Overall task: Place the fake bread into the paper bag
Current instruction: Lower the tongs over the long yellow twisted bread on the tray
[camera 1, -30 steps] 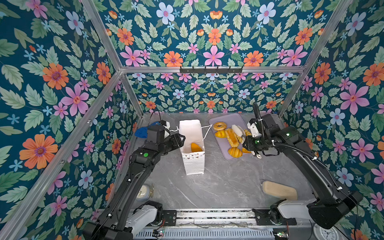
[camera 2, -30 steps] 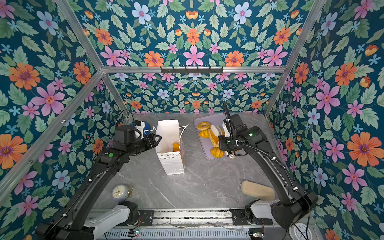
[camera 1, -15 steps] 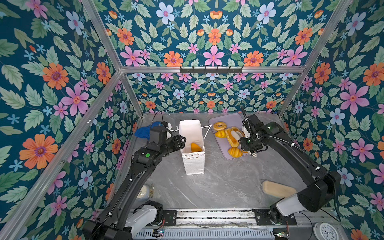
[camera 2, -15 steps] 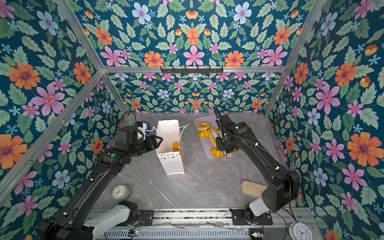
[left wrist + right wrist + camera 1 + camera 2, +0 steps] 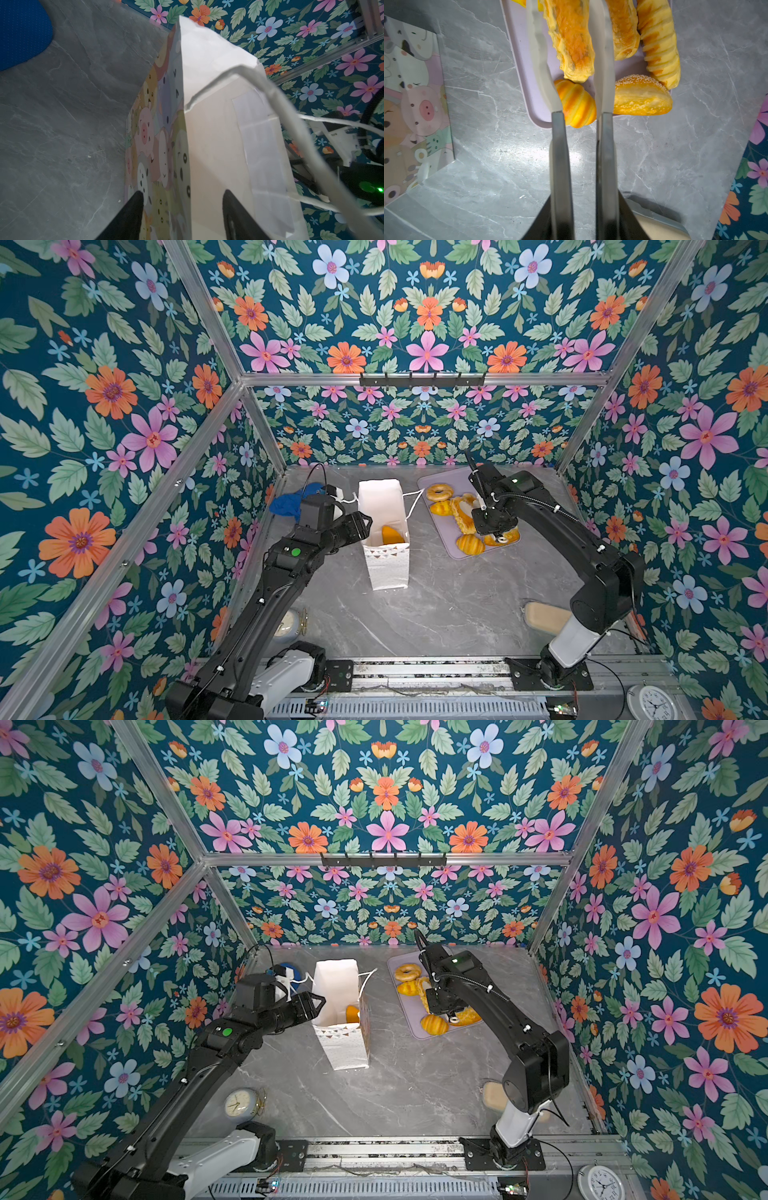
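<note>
The white paper bag [image 5: 388, 568] stands upright at mid-table with one piece of fake bread [image 5: 390, 535] inside. My left gripper [image 5: 181, 197] is open astride the bag's rim: one black finger [image 5: 135, 203] is outside the wall and the other is inside. On the lilac tray [image 5: 446, 531] lie a ring bagel [image 5: 439, 491], a long loaf [image 5: 571, 41], a round striped bun [image 5: 577, 108] and a sesame bun [image 5: 641, 99]. My right gripper [image 5: 498, 537] hangs over the tray, its jaws a narrow gap apart with the long loaf between them.
A blue cloth [image 5: 286, 504] lies behind the left arm. A flat beige oblong [image 5: 544, 614] rests at the front right beside the right arm's base. A small clock [image 5: 241, 1104] stands at the front left, and a white clock [image 5: 652, 703] sits past the rail.
My right gripper has swung from the tray's right edge to over the loaves, and its jaws have parted a little. The left arm and the bag have stayed put.
</note>
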`<state>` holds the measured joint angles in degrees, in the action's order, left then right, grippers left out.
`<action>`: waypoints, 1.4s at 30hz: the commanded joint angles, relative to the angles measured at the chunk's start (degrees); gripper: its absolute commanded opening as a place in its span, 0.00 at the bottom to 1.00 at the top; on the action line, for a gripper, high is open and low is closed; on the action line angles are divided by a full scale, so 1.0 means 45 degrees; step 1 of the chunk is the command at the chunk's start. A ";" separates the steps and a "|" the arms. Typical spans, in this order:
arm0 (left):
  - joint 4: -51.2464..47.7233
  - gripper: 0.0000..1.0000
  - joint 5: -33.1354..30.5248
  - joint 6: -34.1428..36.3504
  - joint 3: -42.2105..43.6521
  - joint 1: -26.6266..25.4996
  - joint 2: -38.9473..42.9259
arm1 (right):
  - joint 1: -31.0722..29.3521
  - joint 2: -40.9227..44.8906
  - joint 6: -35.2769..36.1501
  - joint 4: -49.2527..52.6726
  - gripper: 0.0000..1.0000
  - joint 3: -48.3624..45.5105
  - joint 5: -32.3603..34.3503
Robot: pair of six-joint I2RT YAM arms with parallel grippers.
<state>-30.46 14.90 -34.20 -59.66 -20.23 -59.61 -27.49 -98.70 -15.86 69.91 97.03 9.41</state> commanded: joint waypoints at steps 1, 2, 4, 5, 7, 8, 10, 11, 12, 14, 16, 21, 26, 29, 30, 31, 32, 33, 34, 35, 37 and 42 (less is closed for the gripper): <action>0.0185 0.63 -0.0117 0.0195 0.0040 0.0002 0.0055 | -0.0211 -0.0312 0.0311 0.0762 0.39 0.0473 0.0802; 0.0206 0.63 -0.0109 0.0197 0.0052 0.0002 0.0056 | -0.0286 -0.0427 0.0321 0.0838 0.39 0.0595 0.0894; 0.0200 0.63 -0.0127 0.0197 0.0054 -0.0007 0.0066 | -0.0381 -0.0670 0.0341 0.0956 0.40 0.0819 0.1011; 0.0206 0.63 -0.0127 0.0197 0.0079 -0.0008 0.0074 | -0.0408 -0.0782 0.0340 0.1031 0.40 0.0933 0.1085; 0.0206 0.63 -0.0127 0.0197 0.0093 0.0003 0.0093 | -0.0471 -0.0944 0.0345 0.1110 0.40 0.1093 0.1216; 0.0205 0.63 -0.0127 0.0216 0.0094 -0.0008 0.0091 | -0.0500 -0.1042 0.0360 0.1170 0.41 0.1193 0.1248; 0.0203 0.63 -0.0127 0.0236 0.0093 0.0003 0.0086 | -0.0547 -0.1163 0.0379 0.1248 0.41 0.1315 0.1285; 0.0206 0.63 -0.0144 0.0238 0.0104 0.0002 0.0101 | -0.0552 -0.1221 0.0398 0.1249 0.42 0.1374 0.1288; 0.0206 0.63 -0.0146 0.0237 0.0113 -0.0013 0.0088 | -0.0552 -0.1268 0.0418 0.1267 0.43 0.1420 0.1288; 0.0203 0.63 -0.0151 0.0236 0.0113 -0.0007 0.0099 | -0.0555 -0.1346 0.0438 0.1294 0.44 0.1516 0.1295; 0.0206 0.63 -0.0152 0.0236 0.0113 -0.0012 0.0090 | -0.0562 -0.1426 0.0478 0.1326 0.45 0.1579 0.1300; 0.0206 0.63 -0.0165 0.0236 0.0134 -0.0004 0.0115 | -0.0567 -0.1728 0.0594 0.1376 0.47 0.1736 0.1365; 0.0206 0.63 -0.0200 0.0236 0.0132 0.0003 0.0101 | -0.0563 -0.2058 0.0726 0.1494 0.49 0.1966 0.1531; 0.0201 0.63 -0.0205 0.0236 0.0132 0.0002 0.0094 | -0.0570 -0.2270 0.0787 0.1571 0.49 0.2146 0.1638; 0.0206 0.63 -0.0205 0.0235 0.0135 -0.0009 0.0094 | -0.0567 -0.2325 0.0807 0.1585 0.49 0.2176 0.1686; 0.0206 0.63 -0.0205 0.0236 0.0142 -0.0003 0.0077 | -0.0562 -0.2379 0.0830 0.1593 0.49 0.2215 0.1726; 0.0206 0.63 -0.0205 0.0238 0.0133 -0.0001 0.0070 | -0.0570 -0.2455 0.0847 0.1618 0.50 0.2247 0.1775; 0.0206 0.63 -0.0205 0.0236 0.0133 0.0002 0.0065 | -0.0554 -0.2513 0.0877 0.1618 0.50 0.2282 0.1832; 0.0206 0.63 -0.0195 0.0236 0.0136 -0.0007 0.0048 | -0.0569 -0.2548 0.0887 0.1633 0.50 0.2304 0.1866; 0.0205 0.63 -0.0197 0.0236 0.0133 0.0003 0.0059 | -0.0562 -0.2614 0.0924 0.1635 0.51 0.2323 0.1874; 0.0206 0.63 -0.0205 0.0238 0.0115 0.0000 0.0045 | -0.0559 -0.2731 0.1002 0.1642 0.51 0.2377 0.1893; 0.0206 0.63 -0.0224 0.0238 0.0132 0.0002 0.0044 | -0.0565 -0.3104 0.1102 0.1625 0.52 0.2586 0.1931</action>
<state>-30.41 14.22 -33.98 -59.02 -20.23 -59.42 -29.98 -112.20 -11.62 75.79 107.96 16.71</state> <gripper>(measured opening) 0.631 0.523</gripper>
